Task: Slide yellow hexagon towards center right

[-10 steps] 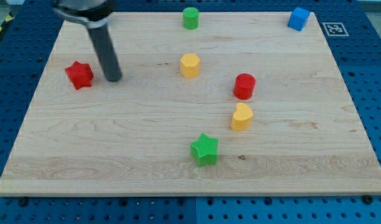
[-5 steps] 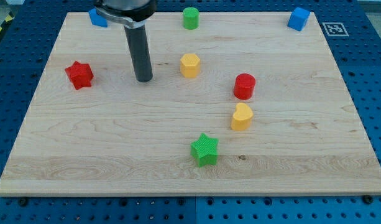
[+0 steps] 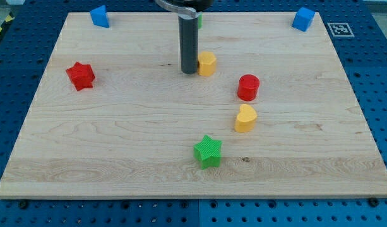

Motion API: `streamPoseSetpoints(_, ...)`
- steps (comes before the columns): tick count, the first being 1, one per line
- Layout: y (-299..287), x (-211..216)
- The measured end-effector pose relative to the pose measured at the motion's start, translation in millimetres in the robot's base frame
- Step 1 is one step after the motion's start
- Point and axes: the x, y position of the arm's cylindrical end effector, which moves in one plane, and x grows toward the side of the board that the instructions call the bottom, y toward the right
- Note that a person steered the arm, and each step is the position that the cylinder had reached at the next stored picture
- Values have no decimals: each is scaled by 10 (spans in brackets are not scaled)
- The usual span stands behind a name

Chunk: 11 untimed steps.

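Camera view. We see the worktop point(image 3: 86, 139), a pale wooden board on a blue perforated base. Our arm carries no fingers, so there is nothing to release or clench; it ends in a dark rod. My tip point(image 3: 189, 71) rests on the worktop at 12 o'clock of centre. The yellow hexagon point(image 3: 207, 64) sits at 3 o'clock of my tip, touching the rod or just beside it; we cannot tell which. This places the hexagon slightly right of the board's middle, in the upper half.

The red cylinder point(image 3: 248, 87) lies at 4 o'clock of the hexagon, apart from it. The yellow heart point(image 3: 245, 118) sits just at 6 o'clock of the cylinder. The green star point(image 3: 208, 151) lies at 6 o'clock of centre. The red star point(image 3: 81, 75) lies at 9 o'clock. A blue block point(image 3: 100, 16) occupies 11 o'clock, another blue cube point(image 3: 303, 19) 1 o'clock. A green block point(image 3: 199, 19) shows partly behind the rod.
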Motion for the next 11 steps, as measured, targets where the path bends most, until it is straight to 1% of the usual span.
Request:
streamPoseSetpoints(1, -2, -35)
streamPoseSetpoints(2, -204, -91)
streamPoseSetpoints(3, -163, -100)
streamPoseSetpoints(4, 10, -117)
streamPoseSetpoints(6, 765, -84)
streamPoseSetpoints(9, 2132, -83)
streamPoseSetpoints(10, 2404, -83)
streamPoseSetpoints(11, 2404, -81)
